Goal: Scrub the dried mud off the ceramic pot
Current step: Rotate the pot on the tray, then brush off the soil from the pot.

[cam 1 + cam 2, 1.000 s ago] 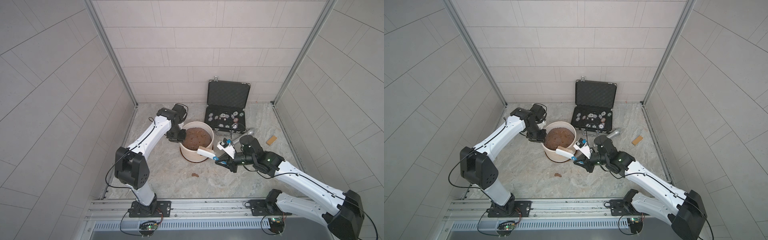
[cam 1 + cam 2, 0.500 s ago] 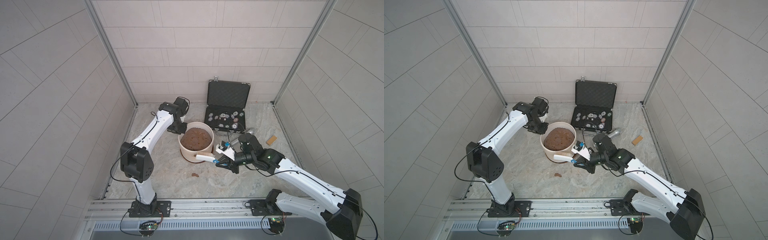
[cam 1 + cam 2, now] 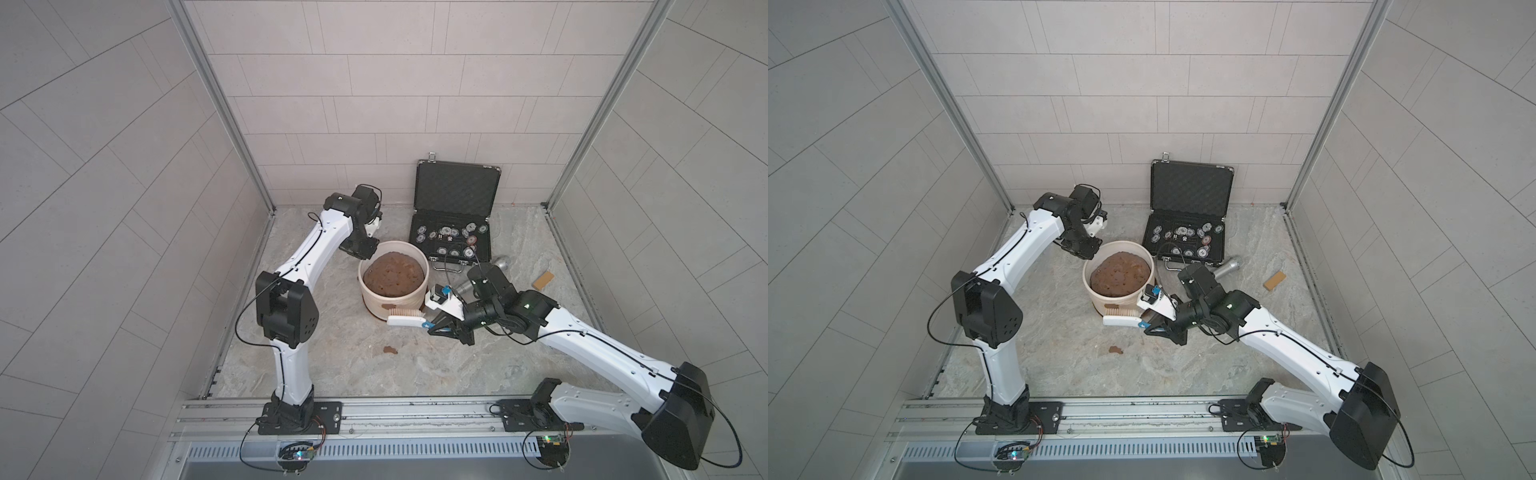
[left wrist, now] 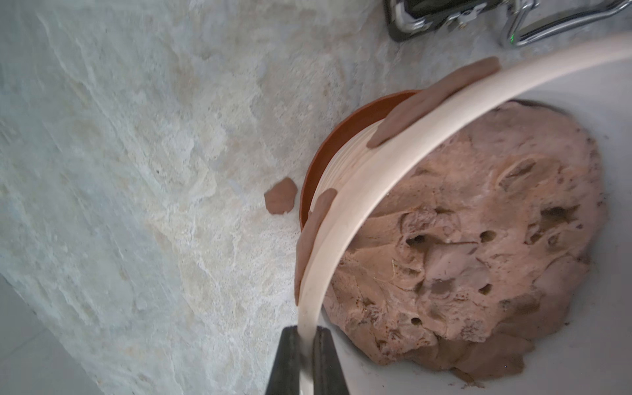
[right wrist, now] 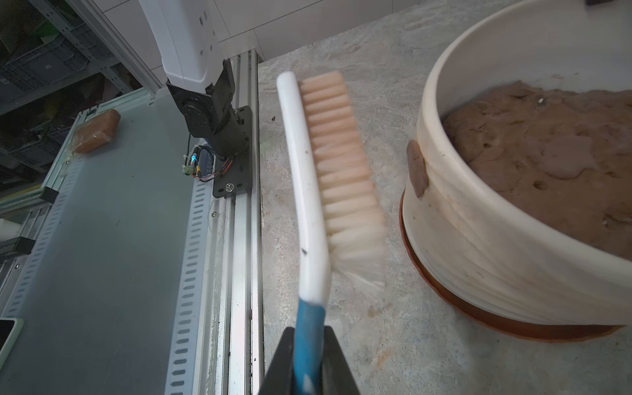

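In both top views your left pincer (image 3: 368,254) has moved round to the far-left rim of the ceramic pot (image 3: 374,299) and closed. The right pincer (image 3: 432,326) has lowered the brush (image 3: 405,320) from the rim to the front wall, so I judge scrubbing can start on a steadied pot. The left wrist view shows this pincer pinching the rim, dried mud (image 4: 427,99) sticking on the outer wall beside it, open table (image 4: 136,205) beyond. In the right wrist view the right pincer is pinching the blue handle, bristles facing one patch, contact unclear; the rail (image 5: 241,222) behind leaves sideways room.
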